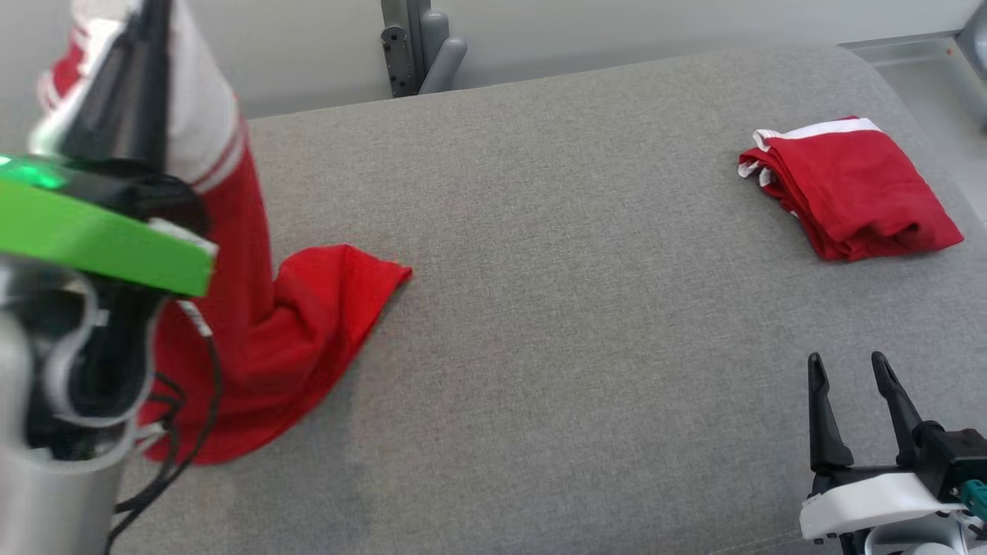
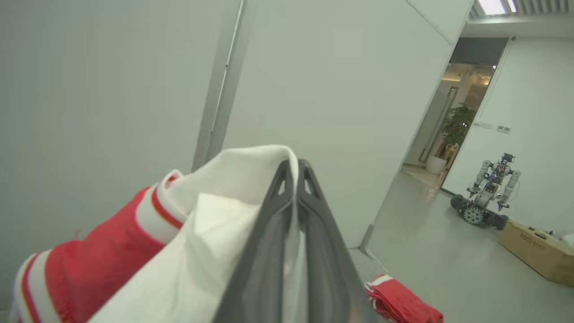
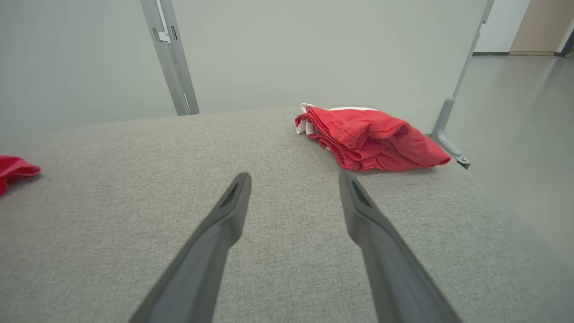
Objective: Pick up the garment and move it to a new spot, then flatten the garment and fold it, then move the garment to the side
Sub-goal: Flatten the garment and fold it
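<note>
Presently the left gripper (image 2: pixel 296 168), clamped on the red garment (image 1: pixel 254 339), hoists it at near left for relocation, hem trailing on the bench (image 1: pixel 578 308); the right gripper (image 1: pixel 848 370) idles open, near right.

two red garments (image 1: pixel 254 331) (image 1: pixel 848 189), two pincers (image 2: pixel 296 165) (image 1: pixel 847 362), one grey padded table (image 1: pixel 578 308), one cardboard box (image 2: pixel 536 251), one distant robot (image 2: pixel 486 193)
</note>
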